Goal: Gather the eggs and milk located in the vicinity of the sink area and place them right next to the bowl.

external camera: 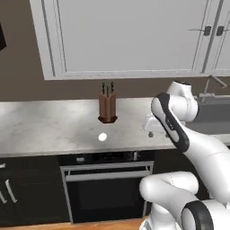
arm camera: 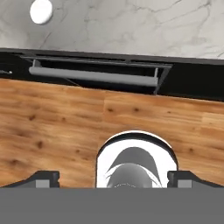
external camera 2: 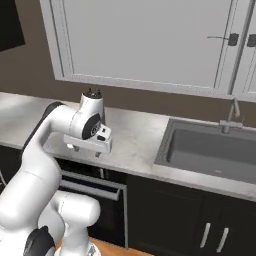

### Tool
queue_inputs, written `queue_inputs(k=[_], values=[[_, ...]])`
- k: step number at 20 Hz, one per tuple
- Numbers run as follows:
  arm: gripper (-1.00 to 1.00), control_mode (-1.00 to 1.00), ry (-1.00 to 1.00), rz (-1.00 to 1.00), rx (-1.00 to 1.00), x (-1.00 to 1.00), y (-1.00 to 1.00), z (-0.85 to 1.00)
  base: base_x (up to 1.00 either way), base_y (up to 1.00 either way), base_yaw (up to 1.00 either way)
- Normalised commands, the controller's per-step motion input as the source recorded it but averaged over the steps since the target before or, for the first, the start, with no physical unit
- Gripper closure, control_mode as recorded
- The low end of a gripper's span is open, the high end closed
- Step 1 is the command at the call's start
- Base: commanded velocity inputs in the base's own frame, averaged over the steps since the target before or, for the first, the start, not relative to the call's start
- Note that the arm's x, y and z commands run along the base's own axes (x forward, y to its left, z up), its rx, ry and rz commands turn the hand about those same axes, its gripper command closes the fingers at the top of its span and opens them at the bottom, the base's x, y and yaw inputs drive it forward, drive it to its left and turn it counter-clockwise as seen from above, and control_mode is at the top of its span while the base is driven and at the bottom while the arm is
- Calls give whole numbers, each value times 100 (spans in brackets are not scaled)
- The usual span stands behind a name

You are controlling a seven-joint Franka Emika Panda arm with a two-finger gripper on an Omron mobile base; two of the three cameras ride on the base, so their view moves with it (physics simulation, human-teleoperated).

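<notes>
while you look over the left base view, the egg (external camera: 103,137) lies alone on the grey marbled table (external camera: 49,126), near its front edge and just in front of the knife block (external camera: 107,108). the block stands upright toward the back of the table, with dark handles sticking out of its top. below the egg sits the oven (external camera: 105,188), with a pale bar handle across its dark door.

your tool (external camera: 155,127) hangs over the table's front edge, to the right of the egg and apart from it. in the right base view the tool (external camera 2: 86,148) points down at that same front edge, well to the left of the sink (external camera 2: 210,150). the sink is a dark grey basin set into the table, with a thin steel faucet (external camera 2: 231,116) at its back.

in the hand view the two dark fingertips (arm camera: 41,178) sit far apart at the bottom corners, so the tool is released and nothing is between them. the same view looks down past the table edge to the oven handle (arm camera: 92,75) and the wooden floor (arm camera: 57,127). the egg (arm camera: 41,11) shows at the top left of that view, resting on the marble.

white wall cabinets (external camera: 126,36) hang above the table.
</notes>
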Motion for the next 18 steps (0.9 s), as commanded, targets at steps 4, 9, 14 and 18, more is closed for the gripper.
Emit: queue_inputs(k=[4,9,14,18], values=[[-100,100,0,0,0,0,0,0,37,89,-45],[-100,100,0,0,0,0,0,0,66,59,-37],[-100,100,0,0,0,0,0,0,67,0,-5],[-100,100,0,0,0,0,0,0,0,0,0]])
